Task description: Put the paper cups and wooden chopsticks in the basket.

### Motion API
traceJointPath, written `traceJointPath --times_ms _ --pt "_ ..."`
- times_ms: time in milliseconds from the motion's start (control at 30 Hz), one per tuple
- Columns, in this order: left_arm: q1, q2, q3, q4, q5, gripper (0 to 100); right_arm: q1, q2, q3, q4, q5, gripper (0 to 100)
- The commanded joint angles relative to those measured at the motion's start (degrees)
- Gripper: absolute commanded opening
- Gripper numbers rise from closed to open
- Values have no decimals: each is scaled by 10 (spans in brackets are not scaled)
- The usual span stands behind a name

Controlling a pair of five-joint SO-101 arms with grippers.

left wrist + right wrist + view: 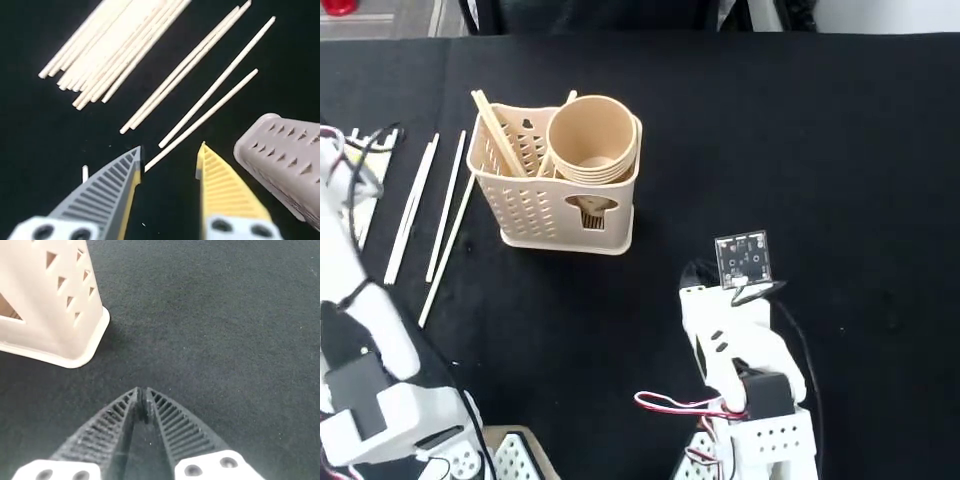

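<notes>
One basket (pixel 555 205) stands on the black cloth (pixel 820 150). It holds one stack of paper cups (pixel 592 140) and at least two chopsticks (pixel 498 135). Five loose chopsticks (pixel 185 67) and a pile (pixel 110 45) too dense to count lie beside it. The left gripper (pixel 167 155) hangs spread and empty over the loose sticks, and the right gripper (pixel 143 392), pressed together and empty, sits near the basket's corner.

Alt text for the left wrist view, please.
The open left gripper hovers over loose wooden chopsticks on the black table, one end by its grey finger. A larger pile lies beyond; a corner of the basket is nearby.
</notes>
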Motion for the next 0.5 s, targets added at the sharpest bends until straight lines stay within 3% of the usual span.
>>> traceJointPath --times_ms 0,267,467 --pt "-46 -14 10 16 -5 235 -3 -7 0 8 6 15" --pt "-120 -43 217 16 -91 245 -4 -7 0 8 6 15" --pt "-177 -93 360 16 -100 246 -4 -7 0 8 6 15"
